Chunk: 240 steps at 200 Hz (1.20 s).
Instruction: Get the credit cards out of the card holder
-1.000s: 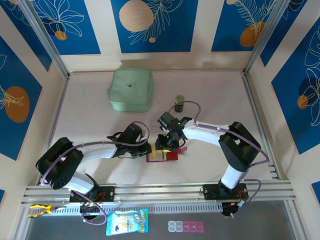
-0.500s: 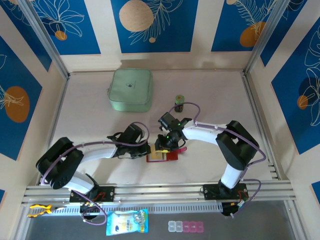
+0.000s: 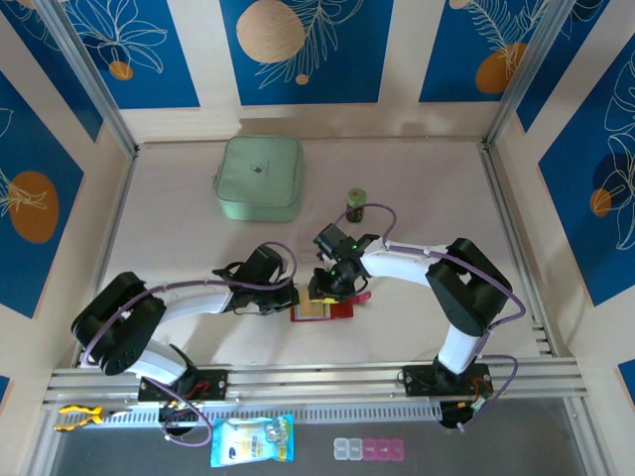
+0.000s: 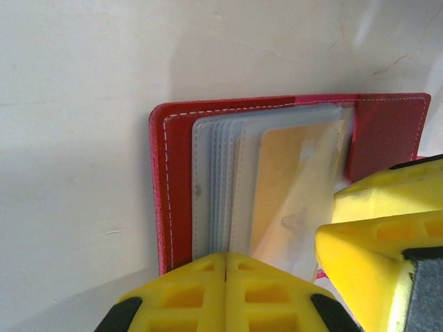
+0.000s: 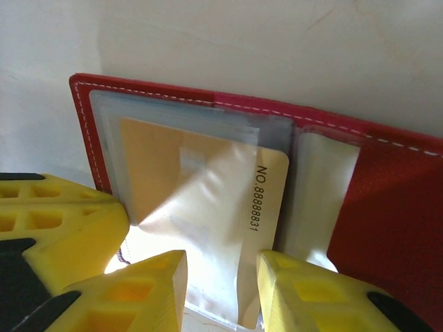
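The left arm's fingers are clenched tip to tip at the bottom centre of the left wrist view, with nothing visible between them. They sit at the lower edge of the card holder.

The right arm's fingers stand parted at the bottom of the right wrist view. The near end of an orange credit card and its shiny clear sleeve lie in the gap between them. It cannot be told whether the tips press on the sleeve. A printed number runs along the card's right edge.

The card holder lies open and flat on the pale worktop, red cover down. Its fan of clear pockets faces up, and the orange card is in the top pocket.

In the top view the card holder is just below the middle of the frame, with the two sets of fingers meeting over it from left and right.

A mint-green square case rests well apart in the upper left of the worktop. A small dark cylinder stands just above the right arm's wrist.
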Motion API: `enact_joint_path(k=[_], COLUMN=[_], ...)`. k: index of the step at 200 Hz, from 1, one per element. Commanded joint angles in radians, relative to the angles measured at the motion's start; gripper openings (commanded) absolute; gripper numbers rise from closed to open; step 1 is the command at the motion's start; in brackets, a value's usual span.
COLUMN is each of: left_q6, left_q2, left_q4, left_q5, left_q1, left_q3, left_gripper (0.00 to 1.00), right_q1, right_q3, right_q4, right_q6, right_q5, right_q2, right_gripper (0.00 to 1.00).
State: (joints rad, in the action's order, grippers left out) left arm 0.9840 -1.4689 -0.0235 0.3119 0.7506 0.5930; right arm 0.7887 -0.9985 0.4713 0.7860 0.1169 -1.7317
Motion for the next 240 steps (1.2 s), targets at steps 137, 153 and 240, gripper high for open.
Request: enact_joint_path(k=[137, 153, 240], left_q6=[-0.057, -0.06, -0.03], left_q2=[0.087, 0.102, -0.047], left_q4=[-0.158, -0.182, -0.044], left_q5=[-0.062, -0.085, 0.034], left_q1=[0.009, 0.009, 0.043], left_q3=[0.092, 0.099, 0.137], left_gripper=[0.04, 0.06, 0.04], right_q1=[-0.025, -0.031, -0.06], right_q3=[0.046, 0.062, 0.129], right_q4=[0.053, 0.031, -0.05], right_q6=[-0.01, -0.003, 0.024], right_q5=[-0.038, -0.022, 0.029], right_q2=[0.123, 0.126, 0.133], right_gripper=[0.35, 0.35, 0.35])
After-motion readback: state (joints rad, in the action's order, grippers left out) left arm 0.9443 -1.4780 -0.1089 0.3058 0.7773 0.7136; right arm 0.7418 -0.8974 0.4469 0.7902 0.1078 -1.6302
